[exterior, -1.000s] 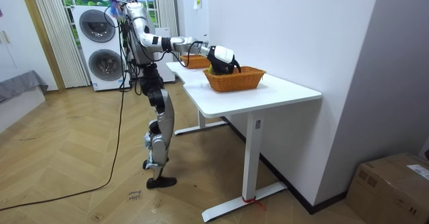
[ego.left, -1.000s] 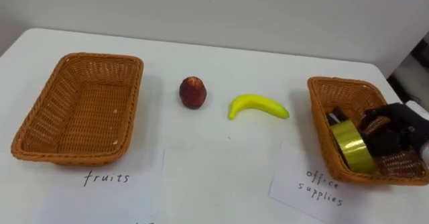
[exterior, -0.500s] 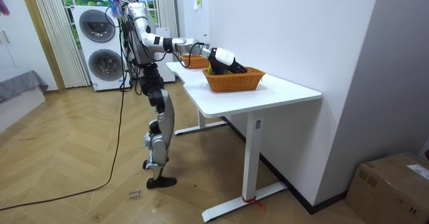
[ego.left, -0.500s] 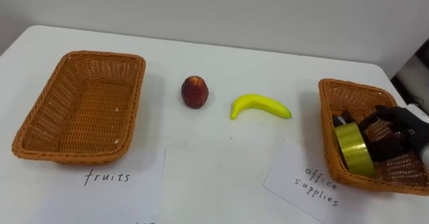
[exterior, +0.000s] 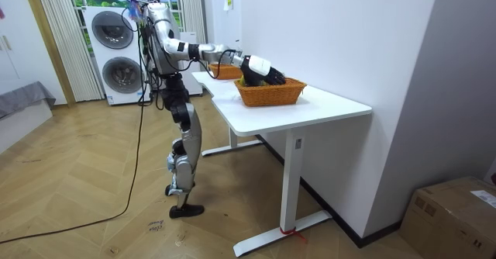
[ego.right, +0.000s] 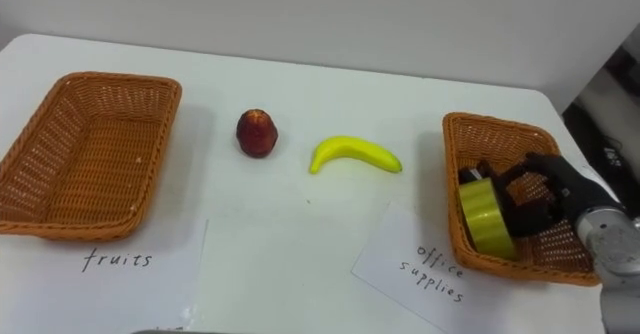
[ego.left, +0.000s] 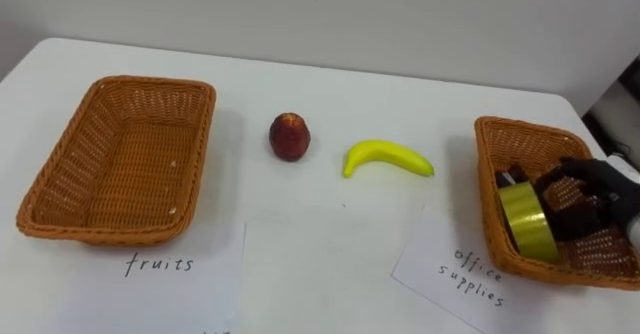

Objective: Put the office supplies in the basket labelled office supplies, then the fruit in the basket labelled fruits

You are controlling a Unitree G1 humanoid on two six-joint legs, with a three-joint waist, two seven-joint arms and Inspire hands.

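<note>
Resting in the office-supplies basket [ego.left: 520,127] at the right edge of the table [ego.left: 400,84], the right hand [ego.left: 592,196] spreads empty fingers beside the yellow tape roll [ego.left: 527,222]; a straight lift clear of the rim best precedes reaching the mid-table banana [ego.left: 388,158].

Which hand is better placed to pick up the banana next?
Right, probably. The right hand is in the office supplies basket, and the banana lies on the table just left of that basket. The apple sits farther off.

black robot hand [ego.right: 548,200], grey-white cuff, white forearm
</note>
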